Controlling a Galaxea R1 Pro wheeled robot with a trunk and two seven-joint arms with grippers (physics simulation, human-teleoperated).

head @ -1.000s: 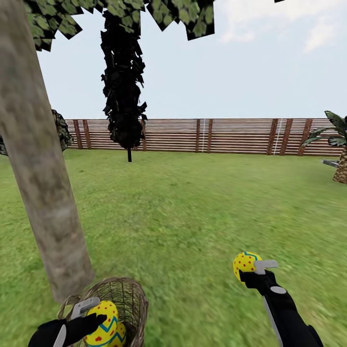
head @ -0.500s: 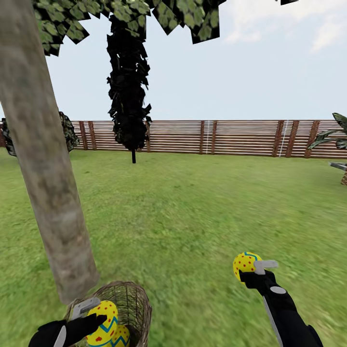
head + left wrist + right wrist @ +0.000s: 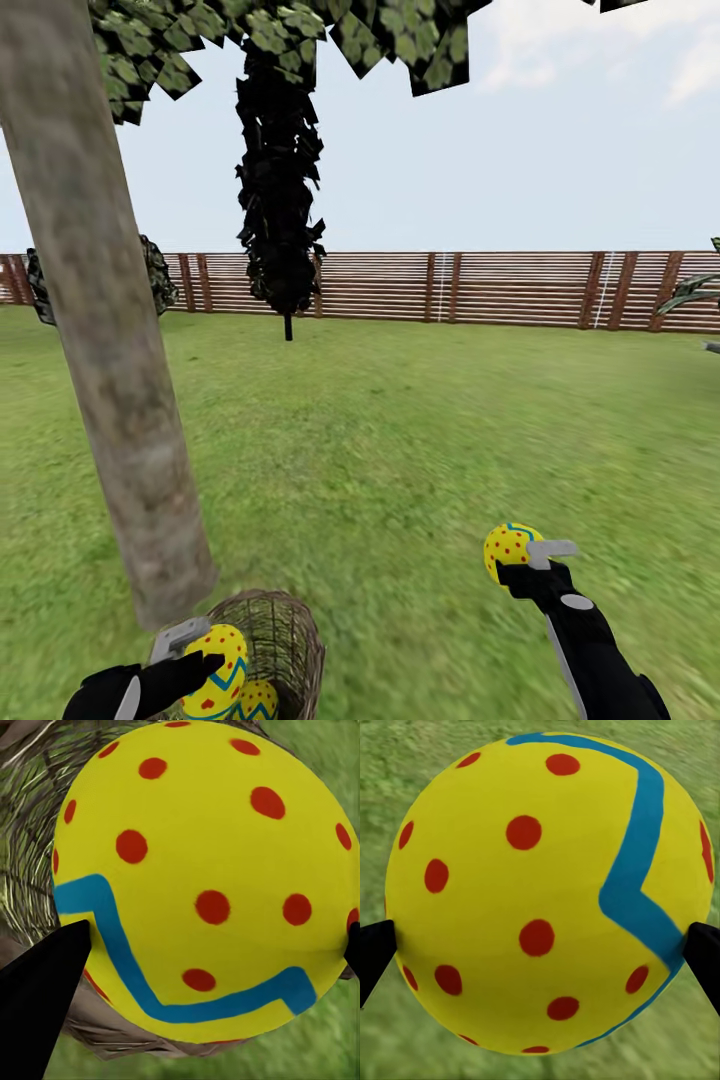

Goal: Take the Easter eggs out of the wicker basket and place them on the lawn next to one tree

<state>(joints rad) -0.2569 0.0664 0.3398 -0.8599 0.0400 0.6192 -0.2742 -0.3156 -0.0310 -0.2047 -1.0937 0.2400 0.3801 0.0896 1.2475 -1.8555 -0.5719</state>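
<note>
My left gripper [image 3: 205,655] is shut on a yellow Easter egg [image 3: 220,673] with red dots and a blue zigzag, held just over the wicker basket [image 3: 285,630] at the bottom left. In the left wrist view that egg [image 3: 202,881] sits between the black fingers [image 3: 45,982]. Another egg [image 3: 258,700] lies inside the basket. Out over the lawn [image 3: 420,450], my right gripper [image 3: 520,560] is shut on a third egg [image 3: 507,548], which looms large in the right wrist view [image 3: 547,892]. The tree [image 3: 110,340] with the thick grey-tan trunk stands right behind the basket.
A narrow black-leaved tree [image 3: 280,180] stands far back by the brown slat fence [image 3: 450,288]. A dark bush [image 3: 150,270] shows behind the trunk and a palm frond [image 3: 695,290] at the right edge. Open grass stretches between the arms and the fence.
The whole view has shifted rightward, so the camera has turned left. Tree and basket sit a little further right in the picture. Both grippers keep their eggs in the same place.
</note>
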